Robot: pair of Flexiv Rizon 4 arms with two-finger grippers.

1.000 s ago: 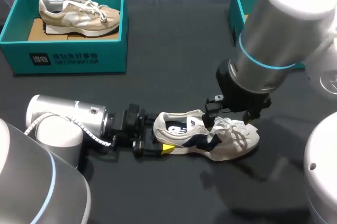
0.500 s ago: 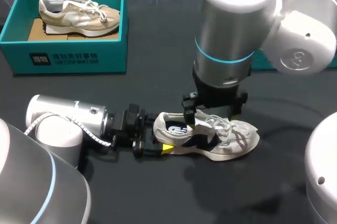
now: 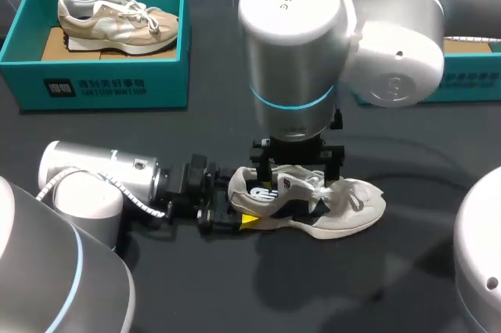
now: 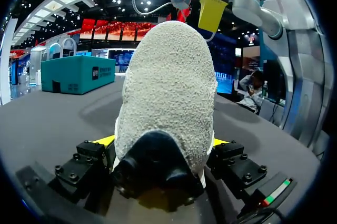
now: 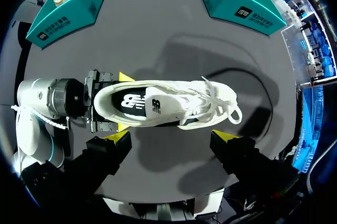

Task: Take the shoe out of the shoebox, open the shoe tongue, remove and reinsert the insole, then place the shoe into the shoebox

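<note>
A white and navy shoe (image 3: 344,204) lies on its sole on the dark table, toe to the right. My left gripper (image 3: 235,211) is at its heel, one yellow-tipped finger on each side, shut on it; the grey heel (image 4: 168,92) fills the left wrist view between the fingers (image 4: 105,140). My right gripper (image 3: 297,167) hangs open just above the shoe's mouth and tongue. From the right wrist view the shoe (image 5: 174,103) lies ahead of that gripper (image 5: 172,138), its insole showing in the opening, and the left gripper (image 5: 108,103) clasps the heel.
A teal shoebox (image 3: 102,82) at the back left holds a beige shoe (image 3: 117,19). A second teal shoebox (image 3: 470,86) stands at the back right, mostly behind my right arm. Open dark table lies in front of the shoe.
My right arm has swung left, from above the laces to above the shoe's mouth. The left arm and the shoe have stayed in place.
</note>
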